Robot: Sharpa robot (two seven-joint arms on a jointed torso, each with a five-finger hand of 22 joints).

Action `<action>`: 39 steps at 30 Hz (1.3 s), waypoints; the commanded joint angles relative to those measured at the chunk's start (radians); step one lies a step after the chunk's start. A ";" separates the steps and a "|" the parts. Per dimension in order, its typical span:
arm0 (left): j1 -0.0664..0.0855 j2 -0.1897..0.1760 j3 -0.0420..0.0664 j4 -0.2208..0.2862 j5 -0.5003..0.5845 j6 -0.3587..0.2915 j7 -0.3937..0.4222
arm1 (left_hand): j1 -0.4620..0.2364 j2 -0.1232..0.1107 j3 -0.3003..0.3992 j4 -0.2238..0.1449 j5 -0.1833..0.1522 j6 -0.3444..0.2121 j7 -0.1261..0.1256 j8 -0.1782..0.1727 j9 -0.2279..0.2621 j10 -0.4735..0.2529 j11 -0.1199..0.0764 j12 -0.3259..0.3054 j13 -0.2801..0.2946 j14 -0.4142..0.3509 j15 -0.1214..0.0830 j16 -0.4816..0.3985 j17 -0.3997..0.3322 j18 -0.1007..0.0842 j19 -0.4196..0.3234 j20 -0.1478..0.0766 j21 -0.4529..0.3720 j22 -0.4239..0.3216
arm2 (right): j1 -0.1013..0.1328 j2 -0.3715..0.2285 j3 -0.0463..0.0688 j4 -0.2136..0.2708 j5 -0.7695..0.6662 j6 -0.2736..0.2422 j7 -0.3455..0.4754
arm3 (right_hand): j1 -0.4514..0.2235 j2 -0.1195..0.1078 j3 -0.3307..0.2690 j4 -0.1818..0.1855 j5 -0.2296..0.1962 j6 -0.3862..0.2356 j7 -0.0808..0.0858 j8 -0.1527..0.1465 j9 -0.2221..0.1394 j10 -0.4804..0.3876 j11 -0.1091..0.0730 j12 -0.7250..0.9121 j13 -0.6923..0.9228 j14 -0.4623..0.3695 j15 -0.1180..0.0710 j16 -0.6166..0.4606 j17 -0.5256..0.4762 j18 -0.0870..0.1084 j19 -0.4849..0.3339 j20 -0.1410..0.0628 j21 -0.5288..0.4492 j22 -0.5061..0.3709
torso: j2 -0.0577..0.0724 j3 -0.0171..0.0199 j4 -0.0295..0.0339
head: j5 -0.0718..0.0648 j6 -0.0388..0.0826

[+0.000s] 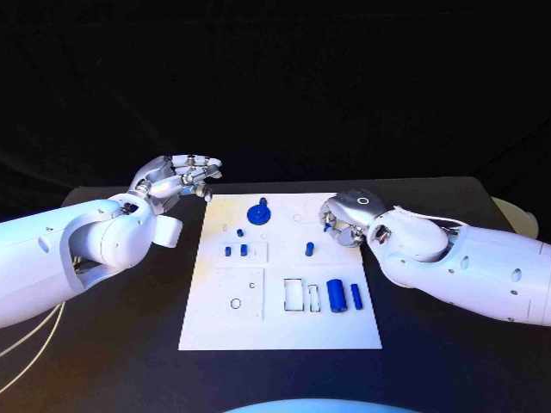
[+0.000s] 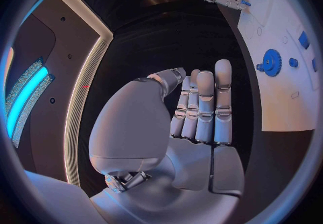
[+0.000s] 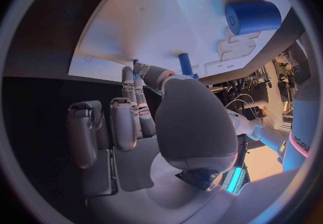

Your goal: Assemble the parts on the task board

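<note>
White task board (image 1: 281, 323) flat on the black tabletop (image 1: 449, 361), carrying a blue gear (image 1: 259, 212), small pegs and a blue cylinder (image 1: 337, 296). Left robot hand (image 1: 182, 176) raised off the board's far left corner, fingers apart, holding nothing. Right robot hand (image 1: 346, 217) low over the far right edge; holding a small blue peg.

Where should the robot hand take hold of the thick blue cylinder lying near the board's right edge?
Probably across its round sides at mid-length, coming straight down from above. The thick blue cylinder lies flat on the task board, with a slimmer blue rod close on one side, so fingers should straddle it carefully. The right robot hand is nearer.
</note>
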 commanded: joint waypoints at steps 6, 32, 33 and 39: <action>0.001 -0.001 0.001 -0.002 0.006 0.001 0.006 | 0.005 0.001 -0.003 -0.001 0.002 -0.004 -0.001 0.000 -0.001 -0.006 0.000 0.005 0.001 -0.005 0.002 -0.006 -0.001 0.015 0.007 -0.001 -0.006 -0.001 | 0.009 -0.035 0.006 0.058 0.024 -0.063 -0.007 | -0.010 -0.001 -0.006 0.004 -0.009 0.010 -0.002 0.004 0.001 0.004 -0.002 -0.002 -0.002 0.040 -0.007 -0.001 0.001 -0.011 0.088 -0.007 0.004 0.245 | 0.000 -0.0011 0.0033 | -0.003 0.001; 0.000 0.026 0.000 -0.015 0.019 0.012 0.003 | 0.006 0.001 -0.003 -0.002 0.002 -0.006 0.000 0.000 -0.002 -0.009 0.001 0.008 0.002 -0.006 0.002 -0.006 -0.002 0.015 0.008 -0.001 -0.007 -0.002 | -0.016 0.021 0.014 0.264 0.078 -0.105 0.036 | -0.013 0.000 -0.008 0.007 -0.012 0.010 -0.003 0.003 0.001 0.005 -0.002 -0.005 -0.002 0.040 -0.008 -0.002 -0.002 -0.010 0.085 -0.008 -0.001 0.243 | 0.000 -0.0029 0.0034 | 0.088 -0.010; 0.000 0.029 0.000 -0.015 0.019 0.012 0.003 | 0.006 0.001 -0.003 -0.002 0.002 -0.006 0.000 0.000 -0.002 -0.009 0.001 0.008 0.002 -0.006 0.002 -0.006 -0.002 0.015 0.008 -0.001 -0.007 -0.002 | -0.024 0.032 0.012 0.261 0.079 -0.103 0.039 | -0.013 0.000 -0.007 0.007 -0.011 0.009 -0.003 0.003 0.001 0.004 -0.002 -0.005 -0.002 0.040 -0.008 -0.002 -0.002 -0.010 0.085 -0.008 -0.001 0.242 | 0.000 -0.0028 0.0035 | 0.091 -0.012; 0.000 0.039 0.000 -0.015 0.019 0.013 0.004 | 0.006 0.001 -0.003 -0.002 0.002 -0.006 0.001 0.000 -0.002 -0.010 0.001 0.008 0.002 -0.006 0.002 -0.006 -0.002 0.015 0.008 -0.001 -0.008 -0.002 | -0.065 0.079 0.006 0.237 0.079 -0.094 0.051 | -0.013 0.001 -0.007 0.007 -0.010 0.009 -0.003 0.002 0.001 0.004 -0.002 -0.006 -0.002 0.040 -0.008 -0.002 -0.002 -0.009 0.084 -0.008 -0.003 0.241 | 0.001 -0.0047 0.0042 | 0.111 -0.025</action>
